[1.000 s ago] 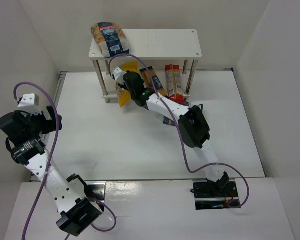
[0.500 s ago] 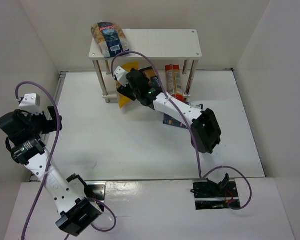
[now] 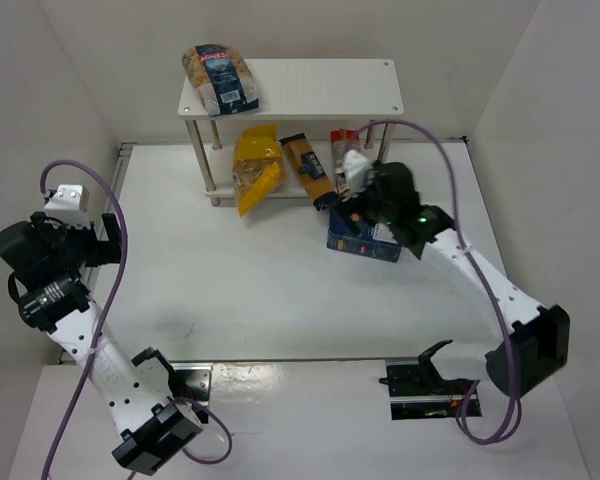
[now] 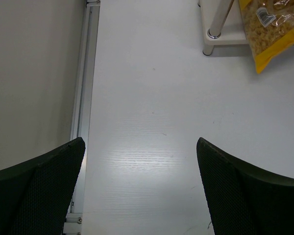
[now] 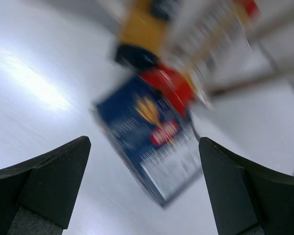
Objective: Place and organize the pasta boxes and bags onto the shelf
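A: Where is the shelf?
B: The shelf (image 3: 320, 88) stands at the back of the counter (image 3: 230, 290), by the wall.
A: What is on top of it?
B: A clear bag (image 3: 220, 78) with a dark-blue label lies on the left end of the top board.
A: And on the lower board?
B: A yellow bag (image 3: 255, 172) lies at the left. Its bottom end sticks out over the front edge. Just beside it, on the right, the yellow-blue pack (image 3: 308, 170) lies a bit slanted. Further right is the red-orange pack (image 3: 340, 142), and the right arm hides part of it.
A: Where is the blue box?
B: The blue box (image 3: 368, 240) lies flat on the counter, just in front of the right half of the shelf.
A: What about the right pincer?
B: The right pincer (image 5: 144, 142) hangs over the far edge of the box. Its two fingers are spread wide and hold nothing. Its own picture is blurry, but the box shows between the fingers.
A: And the left one?
B: The left pincer (image 4: 139, 142) is well apart from all that, at the left side of the counter near the wall. Its fingers are spread wide too, with only bare counter between them.
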`<state>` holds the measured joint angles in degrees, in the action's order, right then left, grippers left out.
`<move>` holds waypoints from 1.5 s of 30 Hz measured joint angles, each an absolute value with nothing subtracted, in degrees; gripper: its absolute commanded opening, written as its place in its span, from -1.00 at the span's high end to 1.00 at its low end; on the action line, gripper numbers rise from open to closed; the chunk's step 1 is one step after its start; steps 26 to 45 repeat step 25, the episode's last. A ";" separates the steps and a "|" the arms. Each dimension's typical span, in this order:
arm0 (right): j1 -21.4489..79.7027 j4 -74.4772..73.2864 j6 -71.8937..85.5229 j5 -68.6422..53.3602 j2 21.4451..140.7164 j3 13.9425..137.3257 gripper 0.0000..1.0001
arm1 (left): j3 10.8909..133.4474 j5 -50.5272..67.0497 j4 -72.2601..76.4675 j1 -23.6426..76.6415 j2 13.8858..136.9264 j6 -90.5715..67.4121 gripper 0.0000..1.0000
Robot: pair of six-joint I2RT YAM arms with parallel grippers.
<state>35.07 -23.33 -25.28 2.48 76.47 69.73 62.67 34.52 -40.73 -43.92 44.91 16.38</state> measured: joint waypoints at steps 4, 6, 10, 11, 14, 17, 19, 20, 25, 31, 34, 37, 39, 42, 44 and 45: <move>15.44 -23.22 -20.56 2.26 66.39 59.51 -1.00 | 62.48 35.07 -41.34 -42.74 45.60 16.58 -1.00; 7.46 -23.07 -18.50 2.66 60.88 55.18 -1.00 | 62.13 35.66 -41.15 -41.87 46.76 16.34 -1.00; -4.51 -22.79 -14.63 2.17 52.71 49.80 -1.00 | 61.60 36.34 -39.48 -38.98 51.55 14.81 -1.00; -7.18 -22.76 -13.82 1.61 51.68 49.32 -1.00 | 61.58 36.29 -38.94 -38.15 53.17 14.63 -1.00; -14.94 -22.83 -11.92 -0.78 50.00 48.47 -1.00 | 61.47 35.66 -37.71 -35.83 55.86 14.39 -1.00; -19.90 -23.22 -10.74 -1.85 49.23 48.25 -1.00 | 61.32 35.62 -35.99 -34.57 56.03 14.28 -1.00; -21.96 -23.22 -10.17 -2.87 48.95 48.21 -1.00 | 60.62 35.68 -34.52 -34.24 56.07 13.63 -1.00; -22.87 -23.27 -10.09 -3.40 48.88 48.18 -1.00 | 60.01 35.70 -33.91 -34.11 56.14 13.34 -1.00; -27.35 -23.31 -9.82 -5.82 48.86 47.94 -1.00 | 55.77 35.75 -32.05 -33.74 56.31 12.69 -1.00; -27.35 -23.31 -9.82 -5.82 48.86 47.94 -1.00 | 55.77 35.75 -32.05 -33.74 56.31 12.69 -1.00; -27.35 -23.31 -9.82 -5.82 48.86 47.94 -1.00 | 55.77 35.75 -32.05 -33.74 56.31 12.69 -1.00; -27.35 -23.31 -9.82 -5.82 48.86 47.94 -1.00 | 55.77 35.75 -32.05 -33.74 56.31 12.69 -1.00; -27.35 -23.31 -9.82 -5.82 48.86 47.94 -1.00 | 55.77 35.75 -32.05 -33.74 56.31 12.69 -1.00; -27.35 -23.31 -9.82 -5.82 48.86 47.94 -1.00 | 55.77 35.75 -32.05 -33.74 56.31 12.69 -1.00; -27.35 -23.31 -9.82 -5.82 48.86 47.94 -1.00 | 55.77 35.75 -32.05 -33.74 56.31 12.69 -1.00; -27.35 -23.31 -9.82 -5.82 48.86 47.94 -1.00 | 55.77 35.75 -32.05 -33.74 56.31 12.69 -1.00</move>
